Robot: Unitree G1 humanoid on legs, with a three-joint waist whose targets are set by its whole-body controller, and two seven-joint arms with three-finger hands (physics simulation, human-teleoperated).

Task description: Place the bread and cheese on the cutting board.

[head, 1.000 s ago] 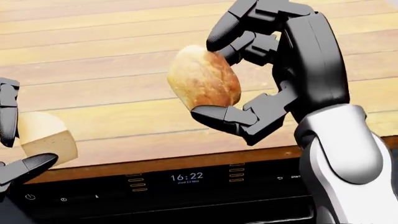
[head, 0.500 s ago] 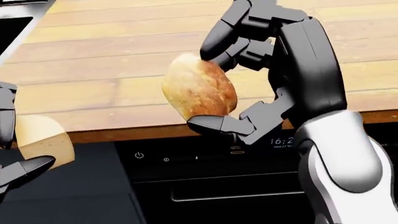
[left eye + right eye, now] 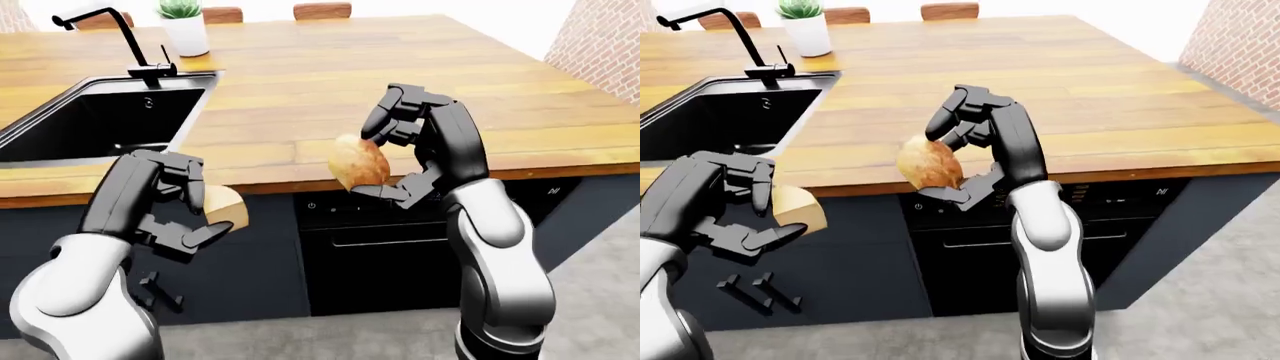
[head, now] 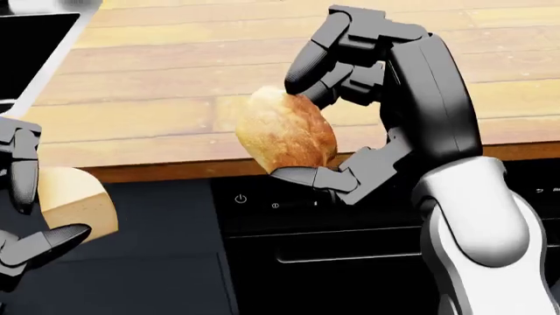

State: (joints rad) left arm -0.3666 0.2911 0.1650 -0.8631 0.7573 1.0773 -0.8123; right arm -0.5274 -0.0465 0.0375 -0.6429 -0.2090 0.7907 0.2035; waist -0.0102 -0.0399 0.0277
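My right hand (image 4: 297,125) is shut on a crusty bread roll (image 4: 287,134), which it holds in the air just over the edge of the wooden counter (image 3: 330,82). At the lower left of the left-eye view, my left hand (image 3: 200,211) is shut on a pale wedge of cheese (image 3: 224,208). The cheese is below counter height, against the dark cabinet face. No cutting board shows in any view.
A black sink (image 3: 90,124) with a faucet (image 3: 125,37) is sunk into the counter's left part. A potted plant (image 3: 184,28) stands beyond it. A black oven (image 3: 400,247) sits under the counter below the bread. A brick wall (image 3: 600,37) rises at the right.
The whole head view has shifted: the counter edge and the oven panel slid up and to the right, so the camera moved. Both hands keep hold of the bread and the cheese.
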